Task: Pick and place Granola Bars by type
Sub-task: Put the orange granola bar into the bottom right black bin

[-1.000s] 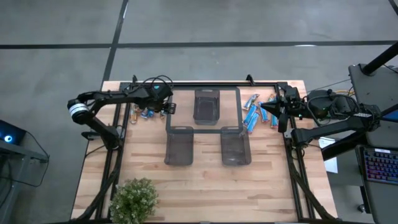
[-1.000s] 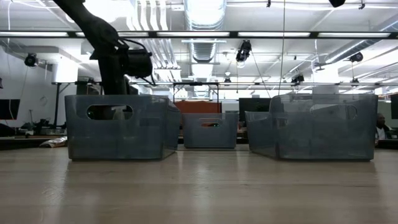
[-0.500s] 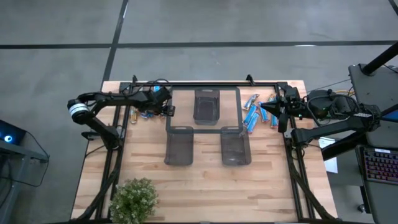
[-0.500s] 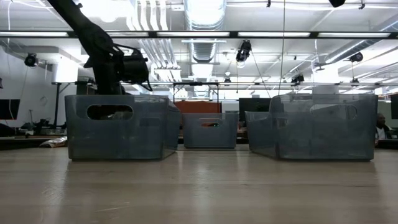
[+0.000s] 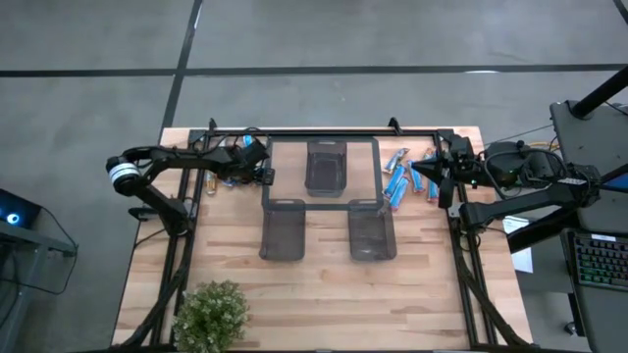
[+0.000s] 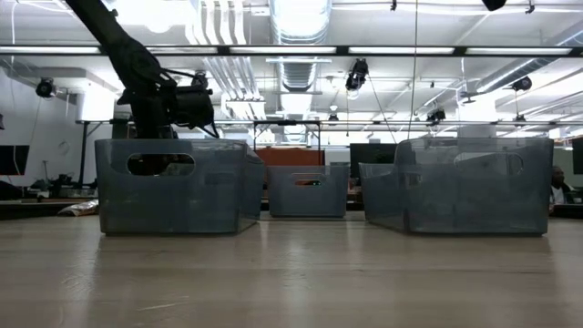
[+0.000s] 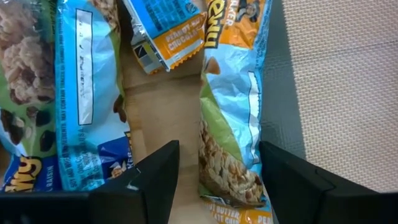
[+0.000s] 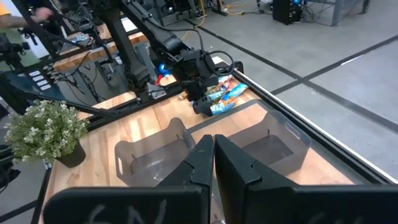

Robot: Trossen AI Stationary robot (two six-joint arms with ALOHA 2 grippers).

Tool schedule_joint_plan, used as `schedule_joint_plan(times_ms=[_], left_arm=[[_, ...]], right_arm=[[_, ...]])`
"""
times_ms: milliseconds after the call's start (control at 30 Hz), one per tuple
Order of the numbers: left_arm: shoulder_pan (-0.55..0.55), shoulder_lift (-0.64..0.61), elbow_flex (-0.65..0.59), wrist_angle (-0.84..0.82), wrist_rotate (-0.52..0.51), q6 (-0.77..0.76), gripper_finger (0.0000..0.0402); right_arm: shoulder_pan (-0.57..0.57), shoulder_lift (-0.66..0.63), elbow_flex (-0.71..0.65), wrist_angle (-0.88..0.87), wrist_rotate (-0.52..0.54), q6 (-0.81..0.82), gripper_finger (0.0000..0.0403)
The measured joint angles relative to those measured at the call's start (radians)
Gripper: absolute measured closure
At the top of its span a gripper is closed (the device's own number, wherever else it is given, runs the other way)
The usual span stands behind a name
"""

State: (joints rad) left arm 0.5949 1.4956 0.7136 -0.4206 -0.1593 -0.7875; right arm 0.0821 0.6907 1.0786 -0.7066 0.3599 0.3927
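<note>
Granola Bars lie in two groups on the table's far part. One group (image 5: 224, 177) is at the left, a mostly blue one (image 5: 397, 182) at the right. My left gripper (image 5: 262, 175) is low over the left group and open. In the left wrist view (image 7: 217, 150) its fingers stand on either side of a blue-and-green wrapped bar (image 7: 233, 124) lying flat on the wood. More bars (image 7: 81, 93) lie beside it. My right gripper (image 5: 420, 169) waits shut (image 8: 213, 155) by the right group.
Three dark see-through plastic bins stand mid-table: one far centre (image 5: 326, 167), one near left (image 5: 283, 227), one near right (image 5: 371, 231). A potted plant (image 5: 210, 314) sits at the near left corner. A black frame rail (image 5: 324, 132) runs along the far edge.
My left gripper has come down toward the left group of bars and drawn slightly toward the table's left edge. The right arm and the bars have kept still.
</note>
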Motion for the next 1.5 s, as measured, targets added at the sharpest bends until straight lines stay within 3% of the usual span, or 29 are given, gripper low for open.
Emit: schedule_joint_plan(times_ms=[467, 933, 1500], left_arm=[[0.000, 0.041, 0.008, 0.001, -0.018, -0.001, 0.0205], [0.002, 0.042, 0.027, -0.023, -0.010, 0.018, 0.0322], [0.001, 0.039, 0.029, -0.024, 0.000, 0.017, 0.0327]], right_arm=[[0.000, 0.000, 0.000, 0.001, 0.010, 0.000, 0.0394], [0.000, 0.000, 0.000, 0.001, 0.010, 0.000, 0.0394], [0.000, 0.000, 0.000, 0.001, 0.010, -0.001, 0.0394]])
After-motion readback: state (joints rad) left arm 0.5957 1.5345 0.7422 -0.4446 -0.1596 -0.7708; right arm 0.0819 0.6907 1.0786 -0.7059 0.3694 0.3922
